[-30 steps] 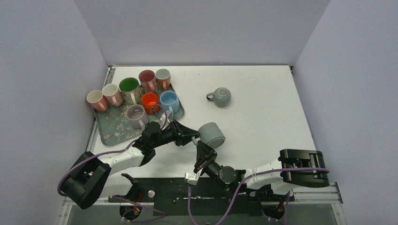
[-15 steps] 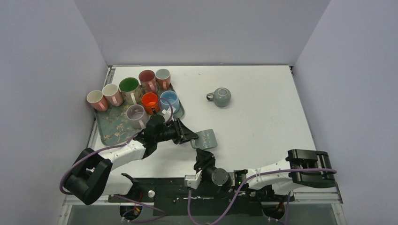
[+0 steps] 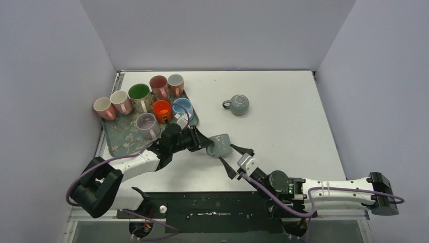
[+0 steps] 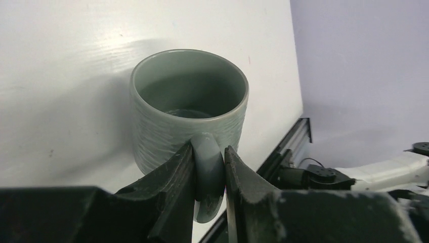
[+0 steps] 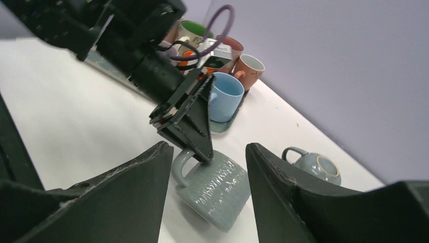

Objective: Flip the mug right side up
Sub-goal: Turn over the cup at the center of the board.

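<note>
Leftmost, the tray (image 3: 117, 144) of coloured mugs (image 3: 139, 93) lay close behind my left pincer (image 3: 207, 147); a wide sweep back on that side could have knocked the nearest of them. My left pincer was clenched on the handle (image 4: 206, 169) of the grey-green mug (image 3: 221, 144). The mug's mouth faced sideways toward the wrist camera, near the front middle of the bench (image 3: 283, 131). Its base did not sit flat. Letting go while it leaned could have tipped it over, and so narrow a hold could have let it pivot. Rightmost, my right pincer (image 3: 234, 160) stood released and empty just beside the mug, where a careless advance could have shoved it.
</note>
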Controlling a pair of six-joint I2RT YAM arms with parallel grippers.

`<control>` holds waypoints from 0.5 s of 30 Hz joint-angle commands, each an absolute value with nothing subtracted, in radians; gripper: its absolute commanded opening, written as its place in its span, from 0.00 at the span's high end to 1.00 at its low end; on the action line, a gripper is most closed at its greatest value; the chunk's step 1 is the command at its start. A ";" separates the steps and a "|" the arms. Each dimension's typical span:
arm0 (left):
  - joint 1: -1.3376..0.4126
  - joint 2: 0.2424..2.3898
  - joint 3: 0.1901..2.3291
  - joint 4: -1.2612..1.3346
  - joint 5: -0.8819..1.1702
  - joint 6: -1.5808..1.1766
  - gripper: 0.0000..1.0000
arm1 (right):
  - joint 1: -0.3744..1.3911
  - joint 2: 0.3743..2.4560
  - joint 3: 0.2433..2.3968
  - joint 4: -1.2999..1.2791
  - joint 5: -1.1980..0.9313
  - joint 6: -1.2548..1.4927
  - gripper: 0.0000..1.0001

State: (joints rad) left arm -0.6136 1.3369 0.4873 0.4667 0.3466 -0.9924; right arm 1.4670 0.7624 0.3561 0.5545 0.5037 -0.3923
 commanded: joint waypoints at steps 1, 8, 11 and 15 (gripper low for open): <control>-0.665 1.216 0.564 0.421 0.129 -0.778 1.00 | 1.411 0.705 0.504 0.362 0.617 -0.046 0.44; -0.799 1.113 0.569 0.322 -0.109 -0.562 1.00 | 1.284 0.721 0.649 0.080 0.684 0.279 0.45; -0.837 1.113 0.565 0.298 -0.158 -0.531 1.00 | 1.238 0.745 0.676 0.018 0.669 0.318 0.45; -0.893 1.106 0.561 0.274 -0.236 -0.478 1.00 | 1.192 0.756 0.689 -0.040 0.650 0.360 0.46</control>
